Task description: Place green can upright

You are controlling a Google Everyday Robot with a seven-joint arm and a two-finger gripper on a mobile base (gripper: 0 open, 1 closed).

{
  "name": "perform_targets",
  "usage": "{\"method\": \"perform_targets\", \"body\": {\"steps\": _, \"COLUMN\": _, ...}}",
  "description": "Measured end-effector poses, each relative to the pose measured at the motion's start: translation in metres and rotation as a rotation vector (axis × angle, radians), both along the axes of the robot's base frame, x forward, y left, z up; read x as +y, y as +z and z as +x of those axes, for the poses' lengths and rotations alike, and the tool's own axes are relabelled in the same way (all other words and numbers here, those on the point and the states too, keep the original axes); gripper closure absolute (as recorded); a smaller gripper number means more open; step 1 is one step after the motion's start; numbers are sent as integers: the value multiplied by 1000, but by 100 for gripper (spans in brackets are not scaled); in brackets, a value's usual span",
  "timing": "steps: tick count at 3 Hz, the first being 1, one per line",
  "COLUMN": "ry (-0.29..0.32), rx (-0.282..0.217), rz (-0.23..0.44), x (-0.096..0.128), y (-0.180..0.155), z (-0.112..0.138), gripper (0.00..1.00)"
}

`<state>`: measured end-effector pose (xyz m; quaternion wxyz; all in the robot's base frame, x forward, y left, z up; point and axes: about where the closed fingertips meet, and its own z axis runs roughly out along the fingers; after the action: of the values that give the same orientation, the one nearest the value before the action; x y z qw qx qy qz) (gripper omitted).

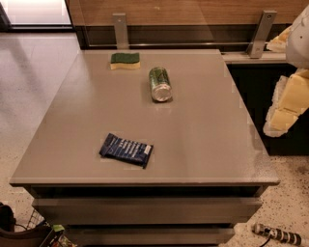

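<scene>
Warm indoor light, glare on floor (pixel 38 14) top left, sheen on table (pixel 203 130), tool (pixel 282 113) pale at right edge.
</scene>
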<state>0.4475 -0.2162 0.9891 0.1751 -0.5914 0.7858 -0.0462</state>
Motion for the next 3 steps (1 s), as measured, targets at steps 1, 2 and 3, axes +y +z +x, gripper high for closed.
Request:
{"method": "perform_targets", "body": {"steps": 1, "ry": -78, "rx": -8, "rz": 32, "x": -8, "y": 3, "z": 27, "gripper": 0}}
{"method": "perform_targets", "body": {"steps": 2, "ry": -318, "rx": 8, "rz": 153, "x": -15, "y": 6, "z": 87, "gripper": 0}}
{"method": "perform_targets", "body": {"steps": 3, "ry": -460, "rx": -16, "rz": 270, "x": -5, "y": 10, "z": 125, "gripper": 0}}
